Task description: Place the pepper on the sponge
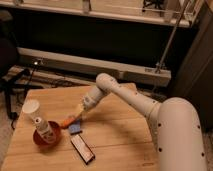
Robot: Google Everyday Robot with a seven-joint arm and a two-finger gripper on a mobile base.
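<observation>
The orange pepper (67, 121) sticks out to the left from the tip of my gripper (77, 117), which is shut on its right end. It hangs low over the wooden table (115, 135), just above and to the left of the blue sponge (75, 129). The sponge lies flat on the table, right below the gripper's tip. Whether the pepper touches the sponge cannot be told.
A red-brown bowl (50, 138) with a white bottle (43, 127) in it stands left of the sponge. A white cup (31, 107) is behind it. A pale flat rectangle (82, 149) with dark edges lies in front of the sponge. My arm (125, 95) spans the table's right half.
</observation>
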